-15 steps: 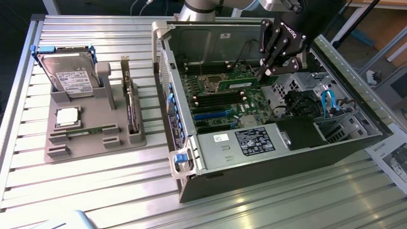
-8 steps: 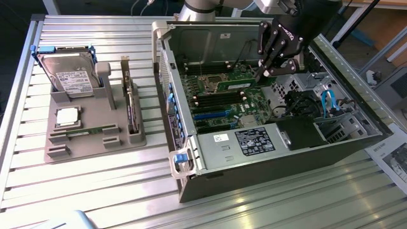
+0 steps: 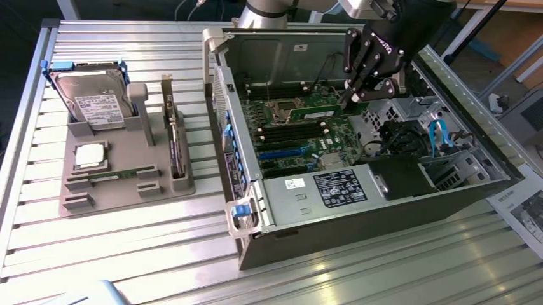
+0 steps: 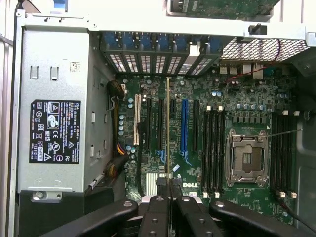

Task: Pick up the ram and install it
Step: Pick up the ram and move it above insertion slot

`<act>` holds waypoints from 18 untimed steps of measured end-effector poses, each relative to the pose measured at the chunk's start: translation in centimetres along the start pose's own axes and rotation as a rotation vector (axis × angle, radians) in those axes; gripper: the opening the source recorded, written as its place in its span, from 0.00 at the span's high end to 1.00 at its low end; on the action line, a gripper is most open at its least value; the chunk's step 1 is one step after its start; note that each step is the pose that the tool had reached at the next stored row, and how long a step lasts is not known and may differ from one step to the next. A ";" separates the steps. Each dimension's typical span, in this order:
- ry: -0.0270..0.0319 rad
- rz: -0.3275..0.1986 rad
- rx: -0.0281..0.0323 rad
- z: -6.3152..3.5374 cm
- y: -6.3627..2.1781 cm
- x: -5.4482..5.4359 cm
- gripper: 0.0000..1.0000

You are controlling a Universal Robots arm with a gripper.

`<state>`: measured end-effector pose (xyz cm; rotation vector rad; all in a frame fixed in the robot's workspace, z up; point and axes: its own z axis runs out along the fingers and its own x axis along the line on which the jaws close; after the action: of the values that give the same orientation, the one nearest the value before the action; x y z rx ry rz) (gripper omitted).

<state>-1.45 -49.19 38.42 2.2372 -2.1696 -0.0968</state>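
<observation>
The ram (image 3: 316, 114) sat pinched at one end between the clenched fingers of the gripper (image 3: 350, 101), inside the open computer case (image 3: 357, 229) and above the motherboard (image 3: 316, 138). In the exterior view it reached from the fingers towards that view's left, just beside the processor socket (image 3: 280, 109). Well apart, on the grey tray (image 3: 127, 194) outside the case, lay a second green stick (image 3: 114, 173) near a hard drive (image 3: 98, 105).

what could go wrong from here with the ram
The long slim green ram stick is pinched at one end by the black gripper, so it may tilt. In the wrist view it lines up nearer the blue expansion slot than the black memory slots, so it may miss them.
</observation>
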 end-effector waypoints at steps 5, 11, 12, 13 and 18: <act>0.0003 0.000 -0.0001 -0.01 0.00 0.0 0.88; 0.0003 0.000 -0.0001 -0.01 0.00 0.0 0.88; 0.0002 0.000 0.0000 0.00 0.00 0.0 0.88; 0.0003 0.000 0.0000 0.03 0.00 -0.1 0.88; 0.0003 0.000 -0.0001 0.59 -0.10 -1.8 0.88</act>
<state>-1.44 -47.37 37.88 2.2370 -2.1695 -0.0965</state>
